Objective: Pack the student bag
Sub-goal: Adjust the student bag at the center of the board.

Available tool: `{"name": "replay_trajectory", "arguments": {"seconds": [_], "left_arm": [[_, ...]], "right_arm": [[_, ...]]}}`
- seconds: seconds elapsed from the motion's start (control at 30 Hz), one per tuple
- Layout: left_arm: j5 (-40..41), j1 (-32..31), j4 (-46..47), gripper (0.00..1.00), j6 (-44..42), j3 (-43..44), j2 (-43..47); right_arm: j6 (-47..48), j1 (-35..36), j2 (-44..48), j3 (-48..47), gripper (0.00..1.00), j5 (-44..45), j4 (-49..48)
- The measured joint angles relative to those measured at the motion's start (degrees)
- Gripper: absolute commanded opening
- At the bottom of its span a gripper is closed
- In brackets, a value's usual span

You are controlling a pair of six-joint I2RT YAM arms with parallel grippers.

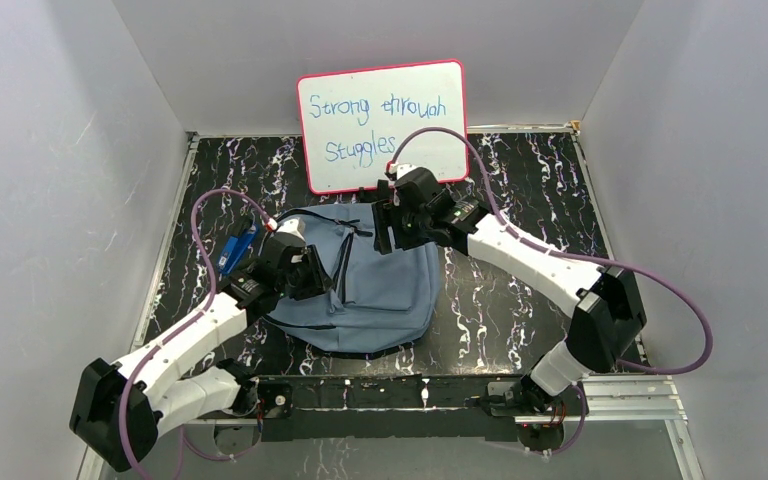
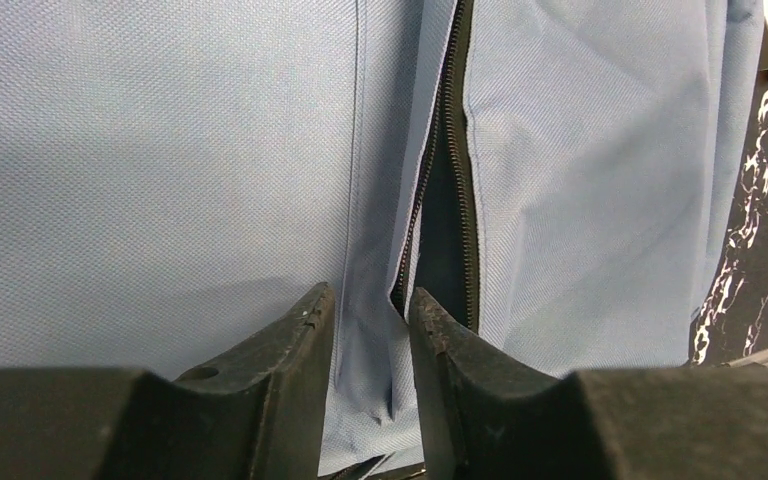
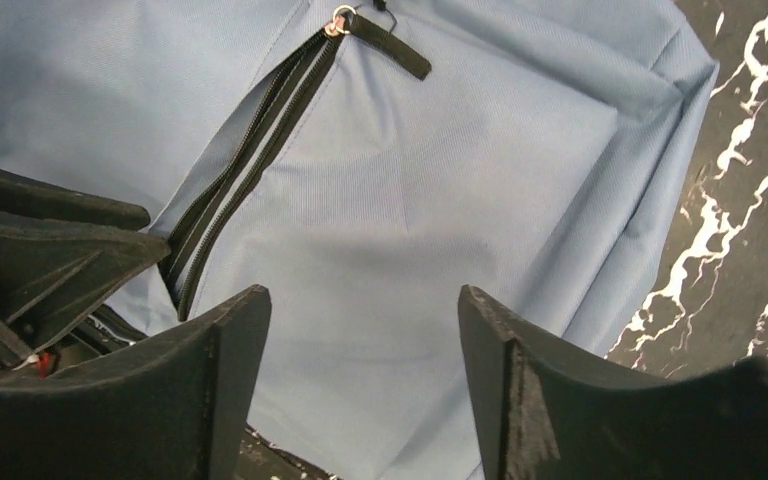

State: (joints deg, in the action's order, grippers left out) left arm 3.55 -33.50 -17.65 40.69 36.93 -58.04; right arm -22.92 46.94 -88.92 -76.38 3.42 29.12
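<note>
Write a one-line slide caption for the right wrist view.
Right gripper open over the grey-blue student bag, its zipper partly open, on a black marbled table.

Soft, even light comes from above, with faint shadows. Up close the bag (image 2: 160, 150) looks sharp, but the black fingers (image 2: 270, 400) look dark and fuzzy.

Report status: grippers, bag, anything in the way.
Right gripper open, hovering over the student bag. Left gripper narrowly parted at the zipper, grip unclear. Bag flat, zipper partly open. Nothing blocking the opening.
</note>
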Motion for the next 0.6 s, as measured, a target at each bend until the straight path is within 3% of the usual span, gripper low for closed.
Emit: {"name": "replay_trajectory", "arguments": {"seconds": [0.33, 0.6], "left_arm": [[0.33, 0.0, 1.16, 0.23, 0.55, -2.38, -1.14], [0.0, 0.0, 2.89, 0.13, 1.66, -4.57, 0.02]], "right_arm": [[-7.1, 3.69, 0.24, -0.66, 0.77, 0.59, 2.19], [-10.58, 11.15, -14.51, -13.38, 0.83, 7.69, 9.75]]}}
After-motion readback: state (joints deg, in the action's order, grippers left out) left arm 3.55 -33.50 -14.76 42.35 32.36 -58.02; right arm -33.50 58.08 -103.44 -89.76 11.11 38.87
